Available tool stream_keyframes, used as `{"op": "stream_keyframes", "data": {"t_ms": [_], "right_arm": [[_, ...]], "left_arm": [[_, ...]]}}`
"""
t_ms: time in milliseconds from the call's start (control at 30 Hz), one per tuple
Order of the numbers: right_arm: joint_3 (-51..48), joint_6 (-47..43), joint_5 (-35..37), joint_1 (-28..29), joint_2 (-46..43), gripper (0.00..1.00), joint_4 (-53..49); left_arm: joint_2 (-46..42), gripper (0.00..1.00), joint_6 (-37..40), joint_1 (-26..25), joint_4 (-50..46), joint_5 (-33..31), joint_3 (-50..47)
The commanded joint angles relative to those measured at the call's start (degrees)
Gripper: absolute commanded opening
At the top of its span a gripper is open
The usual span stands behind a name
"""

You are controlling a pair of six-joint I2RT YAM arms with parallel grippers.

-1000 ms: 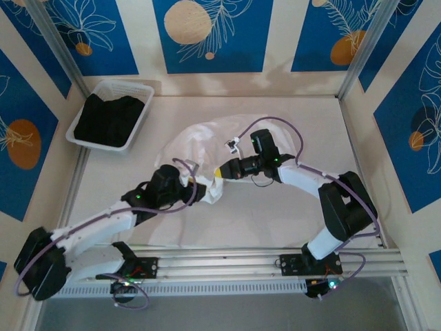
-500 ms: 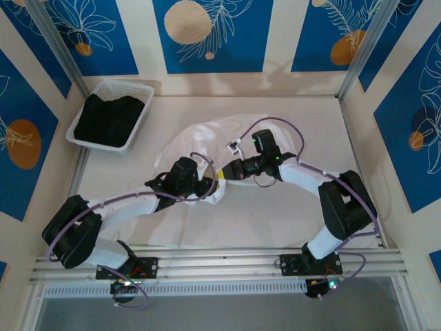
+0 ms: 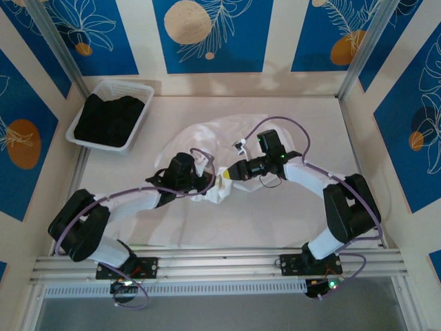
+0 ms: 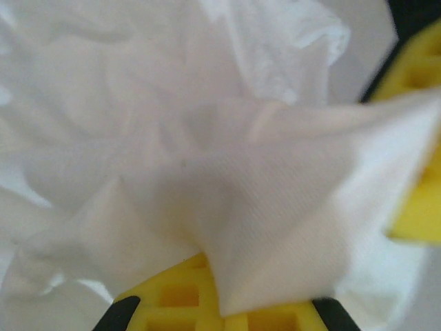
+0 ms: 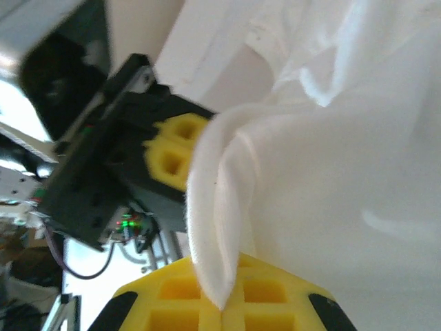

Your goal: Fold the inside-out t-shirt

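Note:
The inside-out t-shirt (image 3: 207, 141) is a crumpled white heap in the middle of the table. Both grippers meet at its near edge. My left gripper (image 3: 209, 183) is shut on a fold of the white cloth (image 4: 275, 207), which spills over its yellow fingers (image 4: 172, 300). Right beside it, my right gripper (image 3: 227, 177) is shut on a thin doubled edge of the same shirt (image 5: 220, 227). In the right wrist view that edge runs into the seam between the closed jaws of the right gripper (image 5: 224, 309), and the left gripper's yellow fingers (image 5: 169, 148) sit just behind the cloth.
A white plastic basket (image 3: 141, 89) holding a black garment (image 3: 109, 118) stands at the back left. Patterned walls and metal posts close in the table on three sides. The arms' base rail (image 3: 220, 262) runs along the near edge.
My left arm reached right to the shirt's near edge beside the right gripper, and its jaws closed on the cloth. The right gripper stayed shut and shifted slightly.

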Motion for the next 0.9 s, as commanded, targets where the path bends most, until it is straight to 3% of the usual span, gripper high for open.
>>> {"op": "stream_keyframes", "data": {"t_ms": [0, 100, 200, 300, 633, 867], "right_arm": [[4.17, -3.07, 14.84, 0.92, -2.13, 0.06, -8.72], [8.24, -1.48, 30.41, 2.74, -0.36, 0.08, -14.19], [10.8, -1.46, 37.26, 4.71, 0.35, 0.11, -16.69], [11.4, -2.97, 41.46, 6.28, -1.76, 0.16, -19.19], [-1.58, -7.63, 41.79, 12.18, -16.08, 0.46, -15.72], [-5.58, -7.61, 43.06, 15.12, -15.06, 0.52, -9.17]], "left_arm": [[-5.83, 0.0, -3.05, 1.01, 2.4, 11.85, -2.22], [-10.48, 0.0, -7.43, 1.35, 4.51, 18.5, -4.47], [-12.87, 0.0, -12.61, 1.79, 8.41, 23.05, -5.94], [-13.87, 0.0, -15.07, 2.17, 9.25, 23.39, -6.0], [-14.22, 0.0, -15.46, 4.06, 9.42, 22.58, -5.86], [-14.33, 0.0, -16.02, 4.24, 9.78, 22.91, -5.94]]}}
